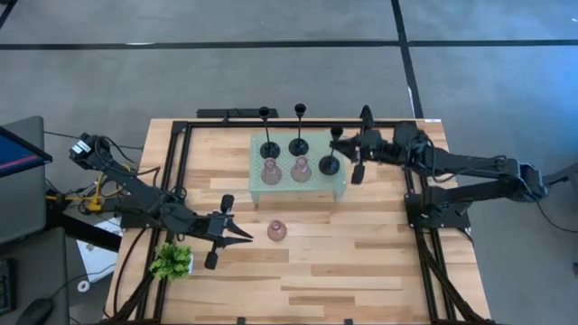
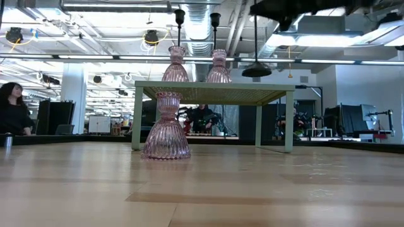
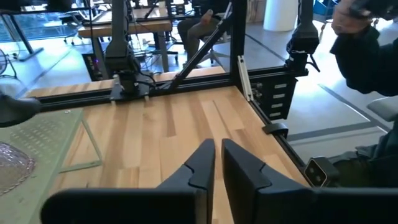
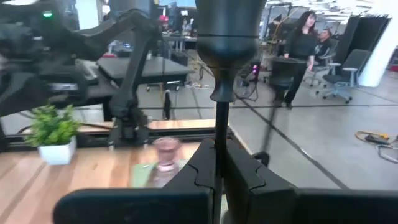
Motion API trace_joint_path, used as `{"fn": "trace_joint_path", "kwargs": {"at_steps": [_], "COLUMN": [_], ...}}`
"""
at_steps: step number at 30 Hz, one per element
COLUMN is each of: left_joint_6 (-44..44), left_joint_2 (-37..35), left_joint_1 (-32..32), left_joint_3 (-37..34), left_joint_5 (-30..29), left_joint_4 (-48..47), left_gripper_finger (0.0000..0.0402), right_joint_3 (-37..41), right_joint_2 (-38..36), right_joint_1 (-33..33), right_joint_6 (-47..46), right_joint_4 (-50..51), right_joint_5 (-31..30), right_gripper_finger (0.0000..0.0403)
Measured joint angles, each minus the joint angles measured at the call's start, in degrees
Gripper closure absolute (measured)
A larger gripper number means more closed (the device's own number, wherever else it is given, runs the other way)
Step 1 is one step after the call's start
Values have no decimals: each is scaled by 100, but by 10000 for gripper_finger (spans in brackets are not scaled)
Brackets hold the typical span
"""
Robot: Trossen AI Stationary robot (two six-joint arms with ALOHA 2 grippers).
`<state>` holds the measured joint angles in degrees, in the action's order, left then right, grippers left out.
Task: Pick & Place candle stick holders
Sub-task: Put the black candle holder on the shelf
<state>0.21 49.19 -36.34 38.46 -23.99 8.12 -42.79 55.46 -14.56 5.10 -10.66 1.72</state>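
Observation:
Two black candle stick holders (image 1: 269,147) (image 1: 298,144) and two pinkish holders (image 1: 271,171) (image 1: 301,170) stand by their bases on the pale green stand (image 1: 316,190). A third pinkish holder (image 1: 277,230) stands on the table in front of the stand, also in the low view (image 2: 166,126). My right gripper (image 1: 338,141) is shut on the third black holder (image 1: 330,163) over the stand's right end. My left gripper (image 1: 246,235) is shut and empty, just left of the pinkish holder on the table. My right gripper pinches the black holder's thin stem (image 4: 219,134) between its two fingers, below the cup (image 4: 227,25). The fingers come level from the table's right and lie across the stem. The holder stands upright, its round base (image 2: 256,70) lifted clear just above the stand's top.
A small green plant (image 1: 172,262) sits at the table's near left corner. A black frame (image 1: 181,162) runs round the table's edges. The wood near the front edge (image 1: 343,271) is bare. People sit in the room beyond the table (image 2: 12,110).

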Motion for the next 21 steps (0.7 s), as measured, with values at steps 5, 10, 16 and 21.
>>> {"fn": "trace_joint_path", "kwargs": {"at_steps": [5,10,16,21], "left_joint_6": [0,2,2,2], "left_joint_2": [0,0,0,0], "left_joint_1": [1,2,2,2], "left_joint_3": [0,0,-1,0], "left_joint_5": [0,0,0,0], "left_joint_4": [1,2,0,0], "left_gripper_finger": [380,381,381,381], "right_joint_3": [-1,-6,2,3], "right_joint_2": [140,521,1220,1609], "right_joint_1": [-969,-1679,-2071,-2227], "right_joint_6": [-62,-287,-459,-582], "right_joint_4": [-239,-731,-1279,-1711], "right_joint_5": [818,1619,1991,2237], "right_gripper_finger": [403,403,403,403]}}
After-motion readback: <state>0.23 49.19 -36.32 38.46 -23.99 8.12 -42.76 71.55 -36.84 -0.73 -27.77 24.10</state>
